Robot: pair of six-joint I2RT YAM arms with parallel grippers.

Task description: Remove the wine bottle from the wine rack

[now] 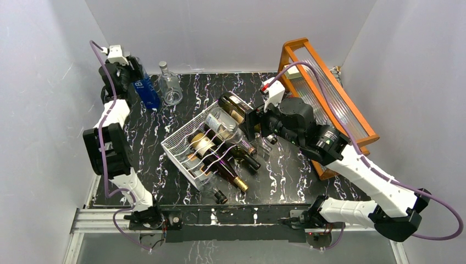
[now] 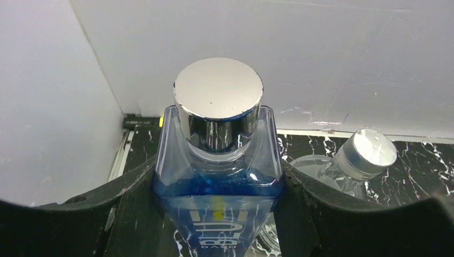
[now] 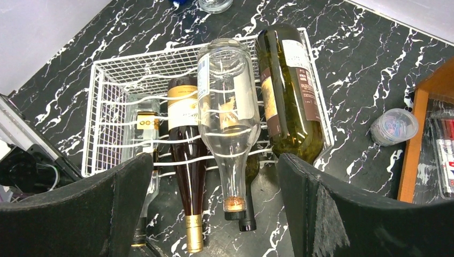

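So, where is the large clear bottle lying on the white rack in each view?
Top external: the clear bottle lies at the centre, on the wine rack.
Left wrist: not in it.
Right wrist: upper centre, neck toward the camera.
Shared landmark: the black marbled table, in all three.

The top external view sits high above and behind the near edge of the black marbled table (image 1: pixel 286 170), looking down and forward over the whole top, as far as the back wall at the far edge. The left wrist view sits low and very close at the table's far left corner, facing the back wall. A blue bottle (image 2: pixel 217 187) fills most of it, with a clear bottle (image 2: pixel 364 155) just beside; the overhead view shows both, small. The right wrist view hangs over the table's middle, tilted down toward the left edge — it shares the wine rack (image 3: pixel 115 75) and the wine bottles (image 3: pixel 227 107) lying in it with the overhead view, only nearer.
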